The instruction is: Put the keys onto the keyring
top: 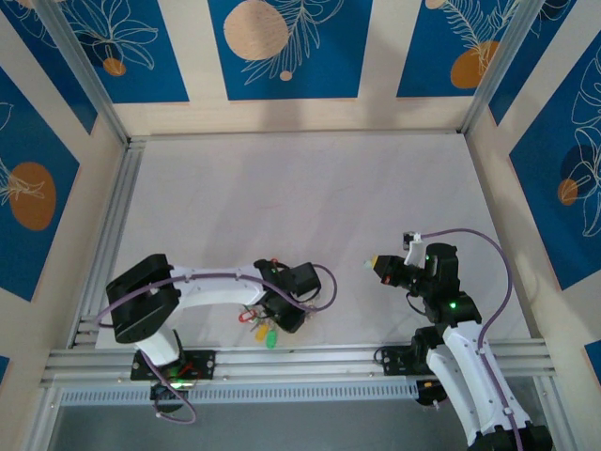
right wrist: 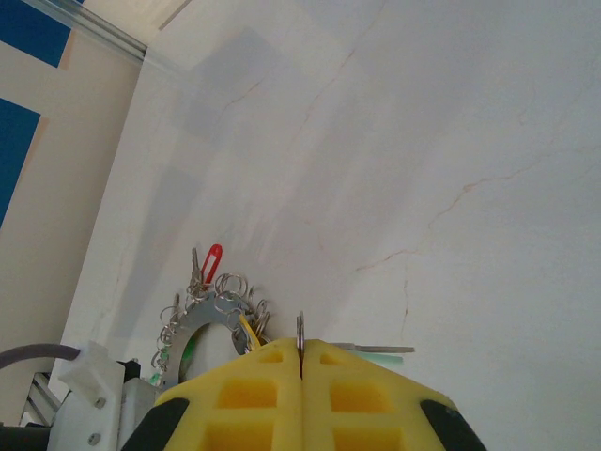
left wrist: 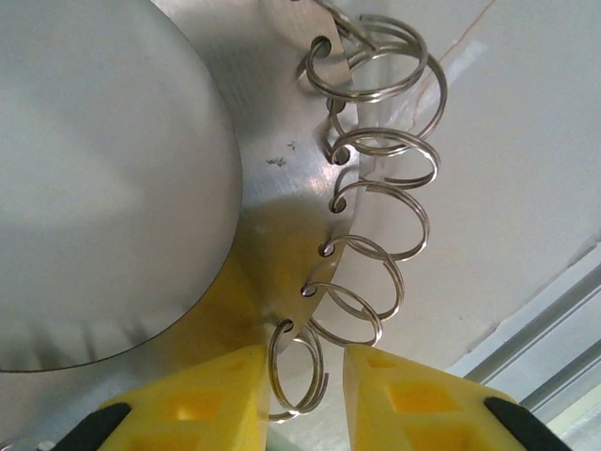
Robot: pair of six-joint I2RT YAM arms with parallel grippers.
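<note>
Yellow fingers of the left gripper sit closest in the left wrist view, standing part-way apart with a clear gap between them; one small split ring hangs in that gap, close against the left finger and clear of the right one; whether the jaws actually clamp anything cannot be told. Just beyond them spreads the keyring, a flat grey metal plate with a wide round hole on its left and a row of small holes along its right rim; each hole carries a wire split ring, fanned one above another. From above, the keyring lies at the near left of the pale table, under the left gripper and just beside the near aluminium rail; the keys spread from its near side, with red, yellow and green heads showing. In the right wrist view the right gripper has its fingers pressed together, pinching a thin metal sliver that stands up from the seam; a pale mint key juts rightward just past the fingertips; whether the sliver belongs to it cannot be told. That gripper hangs at the near right, well apart from the keyring and pointing left toward it.
</note>
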